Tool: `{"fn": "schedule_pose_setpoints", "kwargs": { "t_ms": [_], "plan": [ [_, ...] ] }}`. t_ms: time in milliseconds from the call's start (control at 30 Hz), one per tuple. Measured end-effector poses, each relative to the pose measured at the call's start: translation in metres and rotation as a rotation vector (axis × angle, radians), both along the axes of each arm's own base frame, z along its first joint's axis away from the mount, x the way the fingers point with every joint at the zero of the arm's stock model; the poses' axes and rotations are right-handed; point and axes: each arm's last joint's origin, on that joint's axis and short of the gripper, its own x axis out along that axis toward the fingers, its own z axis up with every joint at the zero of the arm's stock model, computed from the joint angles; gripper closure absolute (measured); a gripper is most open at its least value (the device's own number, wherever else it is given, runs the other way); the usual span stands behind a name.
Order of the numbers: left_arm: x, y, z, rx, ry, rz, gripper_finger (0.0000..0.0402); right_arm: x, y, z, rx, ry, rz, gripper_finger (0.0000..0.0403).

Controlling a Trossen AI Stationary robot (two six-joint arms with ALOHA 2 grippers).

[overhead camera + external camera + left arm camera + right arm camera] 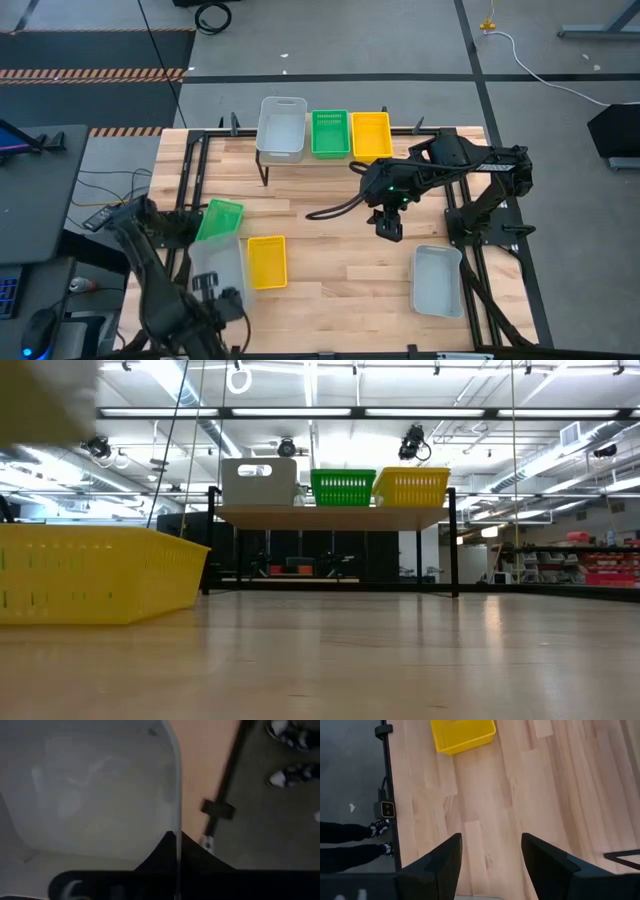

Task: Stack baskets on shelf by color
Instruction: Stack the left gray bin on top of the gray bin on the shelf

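Left hand (215,290): at the near left corner of the tabletop (340,260), over a grey basket (215,262); fingers mostly hidden, shut on the basket's rim.
Green basket (220,218): flat, partly beneath the grey one's far end.
Yellow basket (266,261): flat, just beside the grey one.
Second grey basket (437,280): near right, alone.
Right hand (388,228): mid-tabletop, fingers part open, holding nothing.
Shelf (335,517): far edge; carries grey (281,127), green (330,132) and yellow (371,134) baskets in a row; stack heights hard to judge.
Person's shoes (292,750): on the floor, cut off.
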Motion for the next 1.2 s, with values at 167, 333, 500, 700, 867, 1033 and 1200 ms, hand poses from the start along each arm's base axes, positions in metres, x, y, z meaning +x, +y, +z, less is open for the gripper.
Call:
{"fn": "schedule_pose_setpoints", "kwargs": {
  "t_ms": [167, 333, 500, 700, 867, 1033, 1200],
  "plan": [
    [0.016, 0.026, 0.035, -0.006, -0.170, 0.002, 0.0401, 0.000, 0.000, 0.000, -0.016, -0.003, 0.026, 0.0192],
    [0.038, 0.050, 0.037, 0.039, -0.181, -0.022, 0.0401, 0.000, 0.000, 0.000, -0.022, 0.001, 0.033, 0.0192],
    [0.057, 0.074, 0.036, 0.082, -0.172, -0.041, 0.0401, -0.004, -0.001, -0.002, -0.031, 0.045, 0.038, 0.0192],
    [0.075, 0.106, 0.052, 0.145, -0.240, -0.062, 0.0401, -0.006, -0.001, -0.003, -0.056, 0.063, 0.081, 0.0192],
    [0.087, 0.134, 0.066, 0.203, -0.285, -0.084, 0.0401, -0.007, -0.003, -0.003, -0.078, 0.056, 0.121, 0.0192],
    [0.096, 0.162, 0.077, 0.286, -0.310, -0.125, 0.0401, -0.006, -0.007, -0.003, -0.093, 0.053, 0.137, 0.0192],
    [0.100, 0.190, 0.091, 0.415, -0.329, -0.189, 0.0401, -0.006, -0.011, -0.002, -0.094, 0.052, 0.127, 0.0192]
  ]
}}
